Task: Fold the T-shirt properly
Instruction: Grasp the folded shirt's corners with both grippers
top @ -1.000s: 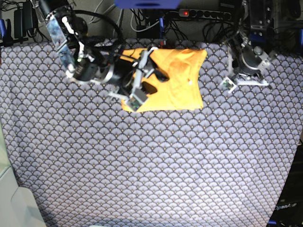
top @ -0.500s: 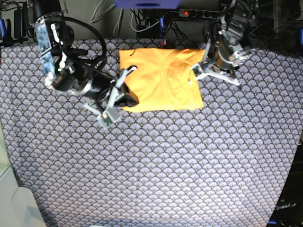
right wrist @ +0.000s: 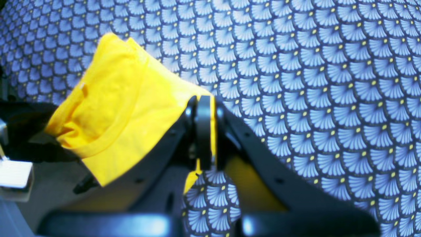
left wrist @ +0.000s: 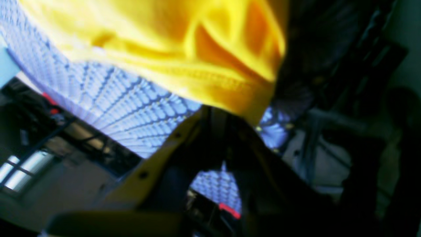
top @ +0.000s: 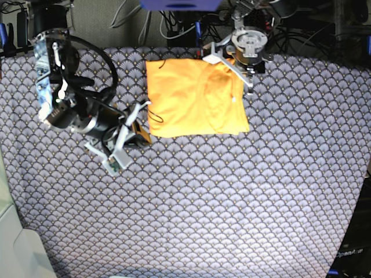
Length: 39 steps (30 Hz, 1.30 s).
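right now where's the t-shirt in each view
Base: the T-shirt lies flat at top centre of the table.
Left wrist: blurred yellow folds fill the upper left.
Right wrist: a bunched corner at left centre, beside the left gripper.
Shared landmark: the fan-patterned tablecloth.

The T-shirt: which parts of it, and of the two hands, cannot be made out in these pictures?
- Left wrist view: the T-shirt is blurred and cut off by the top edge; the left hand is in dark shadow.
- Right wrist view: the right hand covers part of the shirt; the shirt's lower side is hidden.
- Base view: the left hand hides the far corner; the dark thread is too thin to trace.
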### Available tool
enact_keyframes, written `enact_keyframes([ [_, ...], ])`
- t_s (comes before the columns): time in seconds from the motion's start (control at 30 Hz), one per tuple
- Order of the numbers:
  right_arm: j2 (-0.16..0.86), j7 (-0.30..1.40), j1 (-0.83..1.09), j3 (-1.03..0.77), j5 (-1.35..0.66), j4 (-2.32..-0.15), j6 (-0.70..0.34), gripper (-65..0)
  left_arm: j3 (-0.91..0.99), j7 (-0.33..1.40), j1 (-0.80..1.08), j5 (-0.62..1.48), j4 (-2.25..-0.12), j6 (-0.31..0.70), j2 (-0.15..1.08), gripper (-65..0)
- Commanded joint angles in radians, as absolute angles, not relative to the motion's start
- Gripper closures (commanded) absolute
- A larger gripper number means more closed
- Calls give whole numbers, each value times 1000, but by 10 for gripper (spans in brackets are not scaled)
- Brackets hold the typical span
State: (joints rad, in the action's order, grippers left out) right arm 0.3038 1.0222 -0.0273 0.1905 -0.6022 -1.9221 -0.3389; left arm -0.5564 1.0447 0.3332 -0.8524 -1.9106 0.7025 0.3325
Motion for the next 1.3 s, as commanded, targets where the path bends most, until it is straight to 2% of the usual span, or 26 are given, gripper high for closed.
enact_keyframes([
  [0.0, 309, 997, -41, 185, -615, -1937, -340, 0, -576, 1049, 332, -860, -1923, 698, 343, 0],
  [0.23, 309, 1000, -44, 185, -615, -1937, -340, 0, -590, 1049, 311, -860, -1819, 698, 337, 0],
  [0.43, 309, 995, -44, 186, -615, -1936, -340, 0, -585, 1049, 277, -858, -1732, 698, 285, 0],
  [0.67, 309, 992, -39, 189, -615, -1873, -340, 0, -581, 1055, 216, -865, -1725, 698, 209, 0],
  [0.93, 309, 975, -74, 193, -615, -1797, -351, 0, -453, 1096, 105, -862, -1695, 698, 101, 0],
  [1.07, 314, 944, -143, 193, -611, -1682, -455, 0, -364, 1098, 50, -866, -1643, 698, 39, 0],
  [1.27, 343, 898, -234, 196, -611, -1515, -466, 0, -259, 1116, 24, -871, -1653, 698, 59, 0],
])
